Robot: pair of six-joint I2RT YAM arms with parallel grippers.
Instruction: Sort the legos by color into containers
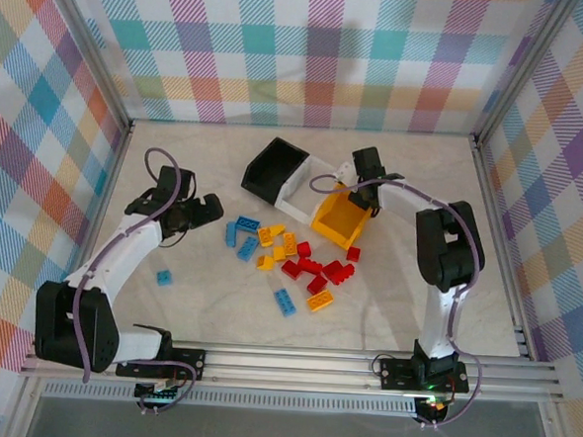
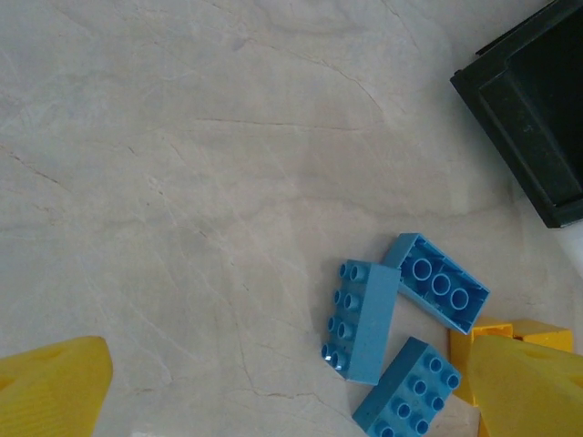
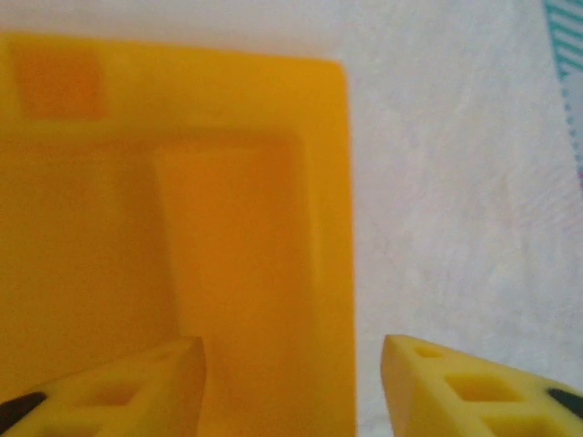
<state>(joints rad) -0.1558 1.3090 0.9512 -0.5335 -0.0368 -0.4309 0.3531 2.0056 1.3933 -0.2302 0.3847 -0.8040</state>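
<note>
Yellow fingers (image 3: 118, 382) of the right gripper (image 3: 291, 387) hang apart, empty, right over the yellow-orange plastic bin (image 3: 255, 228). Well left of that bin the left gripper (image 2: 291, 391) gapes wide, empty too, near three blue studded plastic bricks (image 2: 364, 319). Other legos (image 1: 304, 264) lie loose just in front of the bin. They look light, rigid and a bit slick, so I'd pinch the flat long sides. Pale marbled tabletop (image 1: 216, 313), plaid walls (image 1: 312, 51).
</note>
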